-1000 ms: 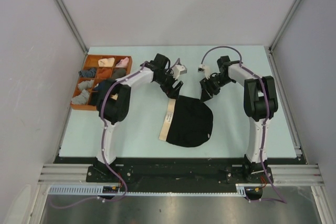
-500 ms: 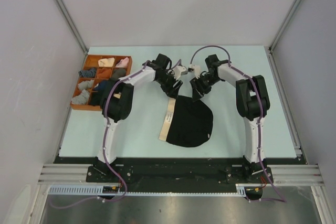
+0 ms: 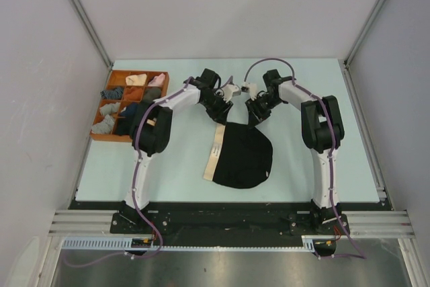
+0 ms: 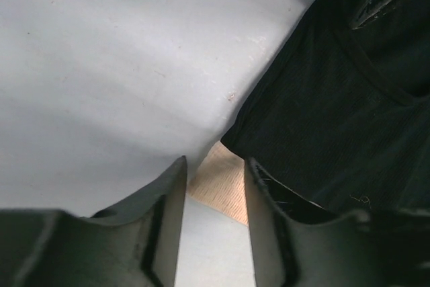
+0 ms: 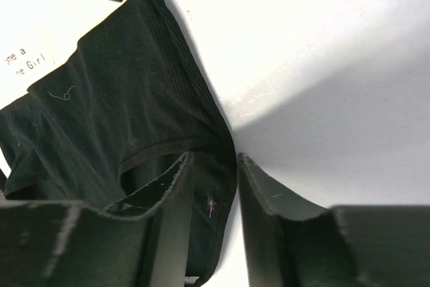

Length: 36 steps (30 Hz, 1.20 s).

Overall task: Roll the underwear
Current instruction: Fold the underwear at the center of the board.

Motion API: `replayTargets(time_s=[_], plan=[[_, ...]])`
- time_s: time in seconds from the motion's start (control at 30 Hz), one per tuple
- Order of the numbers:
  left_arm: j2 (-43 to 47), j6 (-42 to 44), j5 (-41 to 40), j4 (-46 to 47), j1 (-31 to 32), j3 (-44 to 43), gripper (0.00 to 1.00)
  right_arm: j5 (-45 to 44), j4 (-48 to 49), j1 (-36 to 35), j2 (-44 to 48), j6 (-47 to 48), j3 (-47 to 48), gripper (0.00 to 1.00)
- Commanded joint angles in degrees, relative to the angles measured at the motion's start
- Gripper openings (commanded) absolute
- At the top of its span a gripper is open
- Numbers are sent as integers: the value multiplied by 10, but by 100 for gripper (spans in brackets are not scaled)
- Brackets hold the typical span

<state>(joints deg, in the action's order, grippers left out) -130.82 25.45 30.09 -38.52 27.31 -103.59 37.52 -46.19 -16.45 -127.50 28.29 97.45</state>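
Note:
The underwear (image 3: 243, 156) lies flat on the table, black with a cream-beige band (image 3: 216, 152) along its left side. My left gripper (image 3: 224, 115) is at its far left corner. In the left wrist view it (image 4: 213, 169) is open, with the beige band's corner (image 4: 222, 183) between the fingers and black fabric (image 4: 336, 119) to the right. My right gripper (image 3: 255, 116) is at the far edge. In the right wrist view it (image 5: 211, 166) is open and straddles the black hem (image 5: 215, 199), with the garment (image 5: 107, 99) spread beyond it.
An orange-brown compartment tray (image 3: 163, 82) with small grey, navy, pink and cream bundles stands at the far left of the table. The two grippers are close together over the garment's far edge. A white printed label (image 5: 27, 58) shows beside the fabric.
My right gripper has moved left and down along the underwear's far edge, close to the left gripper. The left gripper has hardly moved. The underwear lies as before.

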Motion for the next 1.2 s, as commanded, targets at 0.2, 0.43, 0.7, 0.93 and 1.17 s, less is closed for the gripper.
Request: replayTargets(time_s=[0.2,0.43,0.7,0.93,1.17], plan=[[-14,-9,-12,-60,7,-38,4,-27,-11,-11,-18,4,22,13],[11,-38,-28,-37,-1,-54,0,-11,4,-3,8,-1,38,0],[89,-59,-12,33,-10,-21,1,28,29,18,74,4,32,0],[162,-66,-13,90,-11,71,1,67,40,21,131,18,-13,0],[231,-65,-7,114,-10,166,0,91,28,5,185,54,-79,0]])
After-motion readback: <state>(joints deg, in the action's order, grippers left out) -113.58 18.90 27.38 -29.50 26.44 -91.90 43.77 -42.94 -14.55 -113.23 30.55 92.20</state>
